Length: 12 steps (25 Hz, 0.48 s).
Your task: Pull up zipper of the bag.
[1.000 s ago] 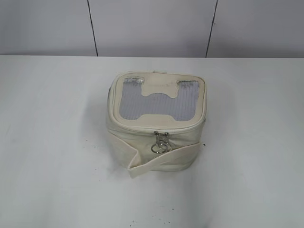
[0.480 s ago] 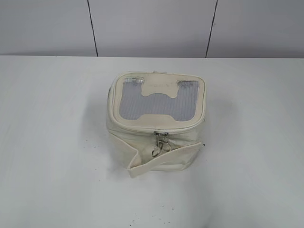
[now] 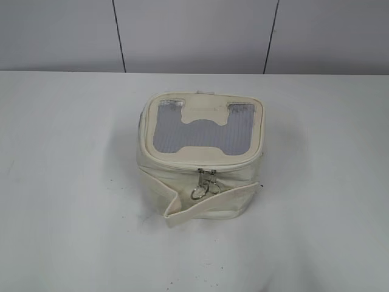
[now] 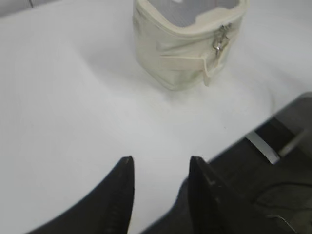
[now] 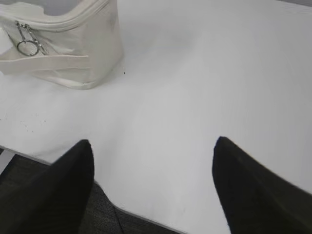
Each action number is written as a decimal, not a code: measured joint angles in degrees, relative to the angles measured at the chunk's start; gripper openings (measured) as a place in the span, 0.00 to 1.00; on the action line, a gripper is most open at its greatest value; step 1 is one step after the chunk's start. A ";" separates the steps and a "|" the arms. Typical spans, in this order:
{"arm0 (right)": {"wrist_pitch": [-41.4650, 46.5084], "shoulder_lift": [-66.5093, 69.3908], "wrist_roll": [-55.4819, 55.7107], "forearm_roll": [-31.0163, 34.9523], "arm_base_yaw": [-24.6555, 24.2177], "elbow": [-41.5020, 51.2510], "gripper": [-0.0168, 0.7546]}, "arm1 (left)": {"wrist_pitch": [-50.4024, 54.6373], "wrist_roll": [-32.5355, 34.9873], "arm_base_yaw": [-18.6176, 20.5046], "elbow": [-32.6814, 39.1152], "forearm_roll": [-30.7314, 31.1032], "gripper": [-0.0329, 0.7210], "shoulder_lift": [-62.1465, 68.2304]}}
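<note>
White table (image 3: 73, 182) fills most of the exterior view, with small dark specks scattered near its front. Behind it stands a pale grey wall (image 3: 194, 36) split by 2 thin dark seams. Lighting is even and diffuse, shadows soft.

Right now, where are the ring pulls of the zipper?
In the exterior view the ring pulls hang at the middle of the bag's near side, just below the lid rim and above the strap.
</note>
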 joint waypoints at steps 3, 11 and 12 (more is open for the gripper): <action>-1.08 0.00 -0.18 0.17 0.00 0.30 0.78 | -1.00 0.00 0.00 1.97 2.62 0.43 -5.31; -1.25 0.00 -0.27 0.24 0.00 0.30 0.78 | -5.54 0.00 0.00 4.16 2.45 0.43 -6.13; -1.25 0.00 -0.27 0.24 0.00 0.30 0.78 | -5.69 0.00 0.00 4.22 2.45 0.43 -6.13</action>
